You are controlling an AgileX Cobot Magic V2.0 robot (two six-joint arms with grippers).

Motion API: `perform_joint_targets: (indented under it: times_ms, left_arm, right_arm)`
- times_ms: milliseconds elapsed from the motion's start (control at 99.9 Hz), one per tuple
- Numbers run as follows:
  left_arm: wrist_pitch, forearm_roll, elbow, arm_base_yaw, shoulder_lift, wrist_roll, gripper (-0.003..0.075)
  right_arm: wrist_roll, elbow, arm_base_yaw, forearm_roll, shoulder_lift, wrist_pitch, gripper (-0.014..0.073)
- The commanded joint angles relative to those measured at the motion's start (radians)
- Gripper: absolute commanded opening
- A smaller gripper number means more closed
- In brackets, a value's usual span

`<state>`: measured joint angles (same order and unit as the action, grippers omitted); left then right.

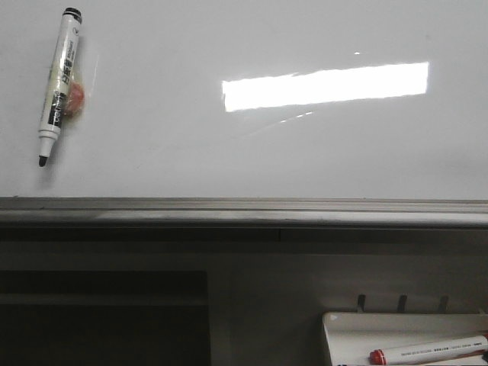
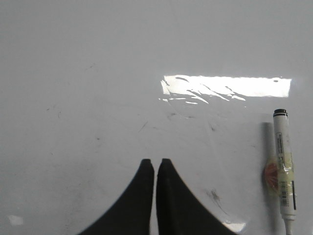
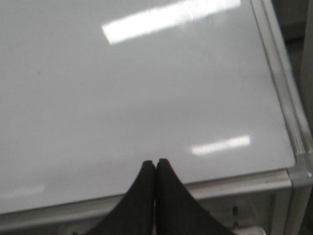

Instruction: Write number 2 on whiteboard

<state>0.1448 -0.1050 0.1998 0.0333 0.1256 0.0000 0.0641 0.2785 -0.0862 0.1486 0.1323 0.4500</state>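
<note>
The whiteboard (image 1: 252, 152) fills the upper part of the front view, glossy white, with a bright rectangular glare and a grey rail along its near edge; no drawn digit shows on it, only faint smudges in the left wrist view. An uncapped black marker (image 1: 58, 85) lies on the board at its far left, tip toward the rail. Both the left gripper (image 2: 155, 162) and the right gripper (image 3: 155, 163) have their fingers pressed together, holding nothing. Below the rail sits a small white tray (image 1: 343, 335) with a red-capped marker (image 1: 427, 351).
</note>
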Motion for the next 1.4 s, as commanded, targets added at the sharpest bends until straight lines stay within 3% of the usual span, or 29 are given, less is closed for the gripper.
perform_joint_targets:
  times_ms: [0, 160, 210, 280, 381, 451, 571, 781, 851, 1011, 1162, 1252, 1392]
  left_arm:
    - [-0.05, -0.009, 0.086, 0.001, 0.07, -0.012, -0.002]
    - [-0.046, -0.006, 0.131, 0.001, 0.139, 0.0, -0.0015]
    - [-0.051, -0.004, 0.131, 0.001, 0.156, 0.0, 0.0024]
    - [-0.051, 0.0, 0.131, 0.001, 0.175, 0.0, 0.0157]
    - [-0.075, -0.03, 0.131, 0.001, 0.188, 0.0, 0.0423]
    - [-0.118, -0.057, 0.126, 0.001, 0.202, 0.0, 0.0501]
    - [-0.27, -0.139, 0.089, 0.001, 0.245, -0.008, 0.0459]
    - [-0.275, -0.073, 0.091, 0.067, 0.333, -0.008, 0.035]
    - [-0.326, -0.018, 0.091, 0.144, 0.357, -0.008, 0.0349]
    - [-0.413, 0.274, 0.091, 0.407, 0.434, -0.008, 0.0382]
    - [-0.439, 0.145, 0.091, 0.571, 0.542, -0.008, 0.0381]
    - [-0.491, 0.035, 0.091, 0.58, 0.63, -0.008, 0.0382]
    - [-0.625, 0.007, 0.112, 0.585, 0.785, -0.008, 0.0381]
  right_arm:
    - [0.001, 0.098, -0.004, 0.02, 0.089, 0.069, -0.006]
    - [0.001, 0.163, -0.004, 0.022, 0.163, 0.153, -0.006]
    - [0.001, 0.163, -0.004, 0.024, 0.165, 0.155, -0.006]
    - [0.001, 0.163, -0.004, 0.024, 0.165, 0.156, -0.006]
    - [0.001, 0.163, -0.004, 0.024, 0.165, 0.156, -0.006]
    - [-0.001, 0.163, -0.004, 0.018, 0.165, 0.156, -0.006]
    - [-0.077, 0.161, 0.013, -0.011, 0.165, 0.156, -0.006]
    - [-0.131, 0.161, 0.104, 0.029, 0.165, 0.089, -0.006]
    - [-0.131, 0.163, 0.131, 0.073, 0.165, 0.102, -0.006]
    - [-0.155, 0.157, 0.174, 0.12, 0.165, 0.102, -0.006]
    - [-0.157, 0.157, 0.183, 0.12, 0.165, 0.092, -0.006]
    - [-0.157, 0.157, 0.183, 0.128, 0.165, 0.088, -0.006]
    - [-0.157, 0.157, 0.183, 0.128, 0.165, 0.083, -0.006]
